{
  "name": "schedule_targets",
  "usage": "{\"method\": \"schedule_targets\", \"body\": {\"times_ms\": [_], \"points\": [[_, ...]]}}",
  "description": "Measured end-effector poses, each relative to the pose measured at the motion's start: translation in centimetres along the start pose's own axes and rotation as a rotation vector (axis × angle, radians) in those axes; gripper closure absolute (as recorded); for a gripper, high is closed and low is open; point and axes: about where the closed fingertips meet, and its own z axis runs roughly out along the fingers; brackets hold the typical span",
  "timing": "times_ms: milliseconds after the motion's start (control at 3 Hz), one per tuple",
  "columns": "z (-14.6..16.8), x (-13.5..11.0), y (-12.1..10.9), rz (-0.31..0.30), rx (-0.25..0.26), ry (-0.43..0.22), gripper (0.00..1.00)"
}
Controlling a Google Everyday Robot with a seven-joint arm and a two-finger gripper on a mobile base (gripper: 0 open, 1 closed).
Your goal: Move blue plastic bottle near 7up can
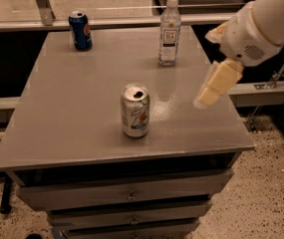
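The blue plastic bottle [169, 31], clear with a white cap and a white-and-dark label, stands upright at the back right of the grey table [81, 108]. The 7up can [135, 110], silver-white with green lettering and an orange mark, stands upright near the table's front middle. My gripper [207, 94] hangs from the white arm at the right, above the table's right part. It is to the right of the can and in front of and to the right of the bottle, touching neither and holding nothing.
A dark blue soda can [80, 31] stands at the back left of the table. Drawers [126, 195] run below the tabletop. A low ledge and glass panel [106, 4] lie behind the table. Speckled floor lies to the right.
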Motion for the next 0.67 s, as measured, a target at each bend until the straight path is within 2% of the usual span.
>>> {"method": "schedule_targets", "body": {"times_ms": [333, 667], "points": [[4.2, -4.2, -4.4, -0.011, 0.064, -0.123, 0.00], [7.4, -6.7, -9.2, 0.018, 0.132, -0.206, 0.00]]}}
